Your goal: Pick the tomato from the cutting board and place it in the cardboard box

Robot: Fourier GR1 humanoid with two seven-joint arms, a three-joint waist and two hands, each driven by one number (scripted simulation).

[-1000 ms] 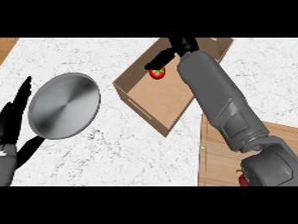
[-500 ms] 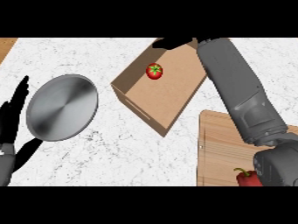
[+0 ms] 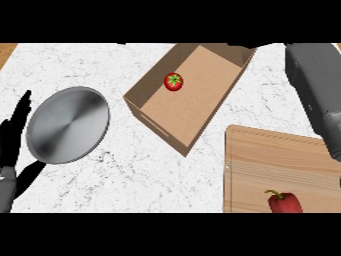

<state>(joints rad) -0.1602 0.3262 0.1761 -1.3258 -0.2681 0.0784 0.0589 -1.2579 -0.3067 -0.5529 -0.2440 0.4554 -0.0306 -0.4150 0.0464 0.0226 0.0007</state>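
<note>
- Tomato (image 3: pixel 174 81): lay alone on the floor of the cardboard box (image 3: pixel 202 107), toward the box's 11 o'clock corner, with nothing touching it.
- Change noted: a second earlier the right robot hand was over the tomato inside the box; half a second earlier it had lifted clear; at this moment only the grey right forearm (image 3: pixel 324 95) remained, at 2 o'clock. Judged: release made, placement apparently complete, arm retreating.
- Right robot hand: cut off past the upper edge, so whether it was wide or narrow could not be told.
- Left robot hand (image 3: pixel 7 140): resting at 9 o'clock, fingers straight and relaxed, holding nothing, unchanged.
- Cutting board (image 3: pixel 276 160): at 4 o'clock on the surface (image 3: pixel 114 175), no tomato on it; a red pepper (image 3: pixel 284 202) sat partly cut off at its lower edge.
- Round metal plate (image 3: pixel 68 125): at 9 o'clock, just beside the left robot hand.
- Box's near wall hid part of its interior.
</note>
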